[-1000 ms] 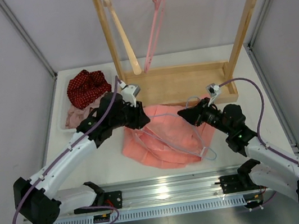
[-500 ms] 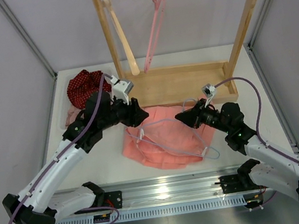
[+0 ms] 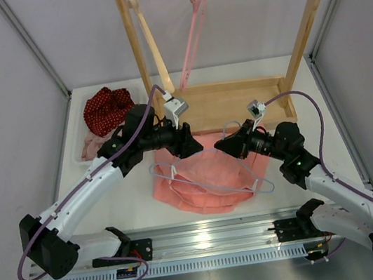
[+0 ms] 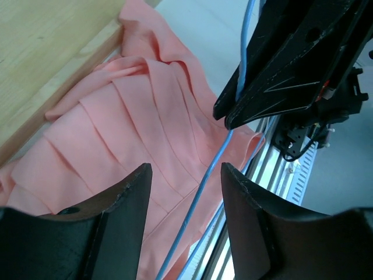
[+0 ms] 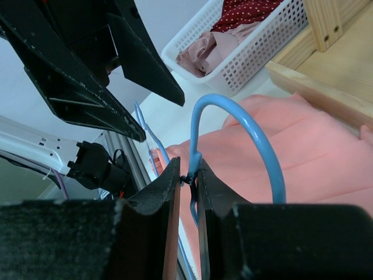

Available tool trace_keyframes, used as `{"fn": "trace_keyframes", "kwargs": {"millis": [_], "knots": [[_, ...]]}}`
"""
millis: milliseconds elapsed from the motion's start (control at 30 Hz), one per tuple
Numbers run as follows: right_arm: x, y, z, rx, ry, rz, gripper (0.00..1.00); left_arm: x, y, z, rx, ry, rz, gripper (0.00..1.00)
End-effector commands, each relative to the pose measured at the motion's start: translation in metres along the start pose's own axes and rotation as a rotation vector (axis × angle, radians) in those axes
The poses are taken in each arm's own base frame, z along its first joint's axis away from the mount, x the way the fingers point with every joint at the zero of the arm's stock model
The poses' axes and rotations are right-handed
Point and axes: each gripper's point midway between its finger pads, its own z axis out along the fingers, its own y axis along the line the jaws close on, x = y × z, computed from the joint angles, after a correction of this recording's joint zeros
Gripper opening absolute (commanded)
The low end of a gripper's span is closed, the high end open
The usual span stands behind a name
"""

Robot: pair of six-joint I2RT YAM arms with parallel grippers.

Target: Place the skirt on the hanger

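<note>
One skirt (image 3: 202, 174) lies on the worktop (image 3: 136, 201). The right hand (image 5: 187, 175) pinches the blue hanger (image 5: 224, 100). The left hand (image 4: 185, 175) gapes, holding nothing.

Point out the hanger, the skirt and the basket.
hanger (image 5: 262, 140), right wrist view, on the curve of its hook.
skirt (image 4: 134, 111), left wrist view, on a pleat near the middle.
basket (image 5: 256, 55), right wrist view, on its mesh side wall.
</note>
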Motion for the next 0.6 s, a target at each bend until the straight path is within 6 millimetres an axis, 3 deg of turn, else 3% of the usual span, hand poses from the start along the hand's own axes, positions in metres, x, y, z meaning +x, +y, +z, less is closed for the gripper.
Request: {"fn": "trace_keyframes", "kwargs": {"millis": [0,300,567], "knots": [[-0.029,0.03,0.003,-0.09,-0.044,-0.064,0.0,-0.03,-0.025,0.0,0.115,-0.067,0.101,0.57],[-0.033,0.034,0.005,-0.085,-0.032,-0.078,0.0,-0.009,-0.049,0.015,0.23,-0.006,0.105,0.57],[-0.041,0.039,0.007,-0.087,-0.028,-0.1,0.0,0.001,-0.044,0.021,0.211,0.019,0.115,0.56]]}}
